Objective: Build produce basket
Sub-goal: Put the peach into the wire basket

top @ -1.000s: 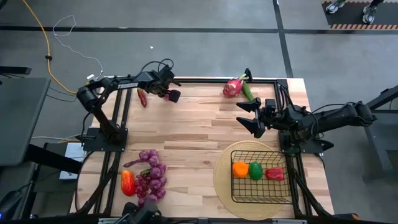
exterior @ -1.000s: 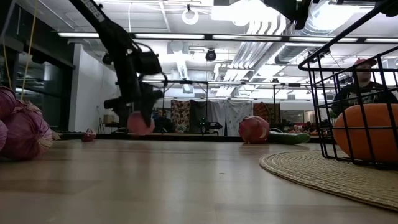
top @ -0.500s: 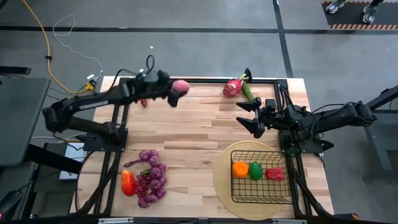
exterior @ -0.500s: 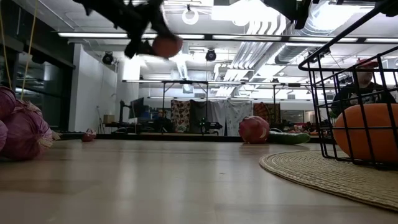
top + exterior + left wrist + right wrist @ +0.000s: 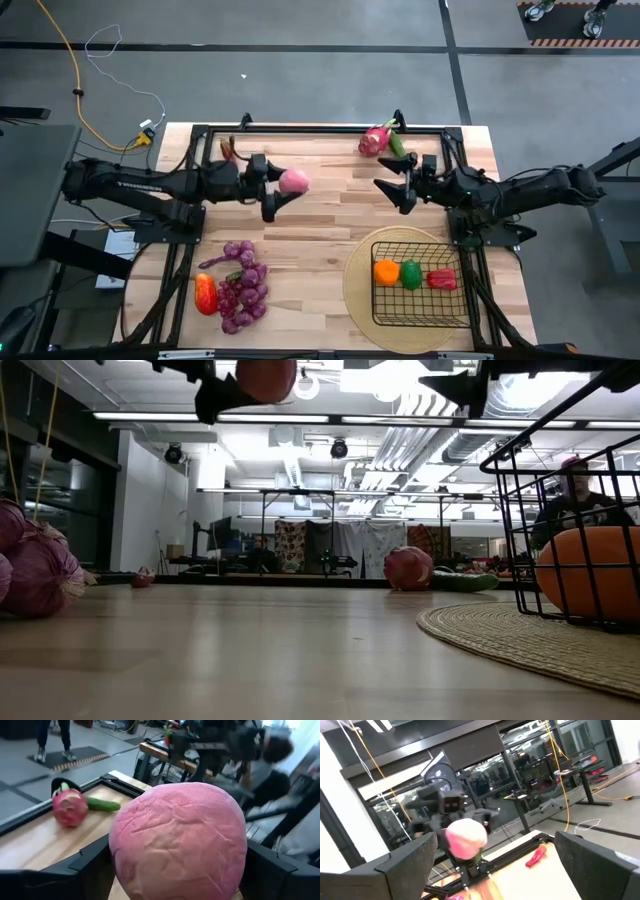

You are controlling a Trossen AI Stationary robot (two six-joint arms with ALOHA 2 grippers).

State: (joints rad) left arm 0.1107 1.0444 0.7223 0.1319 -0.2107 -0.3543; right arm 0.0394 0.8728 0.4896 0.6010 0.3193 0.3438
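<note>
The pink peach-like fruit [image 5: 294, 181] is clamped between the two fingers of the left gripper [image 5: 278, 186], carried high above the wooden table [image 5: 320, 215] a little left of its middle; in the left wrist view it fills the gap between the dark fingers, gripped across its width. Its destination, the black wire basket [image 5: 421, 318], sits on the round woven mat [image 5: 358, 300] at the near right corner and already holds an orange [image 5: 386, 271], a green pepper [image 5: 410, 273] and a red pepper [image 5: 441, 279], in a row across its middle. To finish this step well, the fruit should travel level across to the right and come down over the bare near part of the basket, low enough before release that it does not bounce out or knock the others. The right gripper [image 5: 394, 184] hangs with its jaws spread wide and nothing between them, right of centre and facing the left arm, so the fruit should be handed over to it. A dragon fruit [image 5: 376, 139] and cucumber [image 5: 398, 147] lie at the far edge, grapes [image 5: 243, 287] and another pepper [image 5: 205, 293] near left.
</note>
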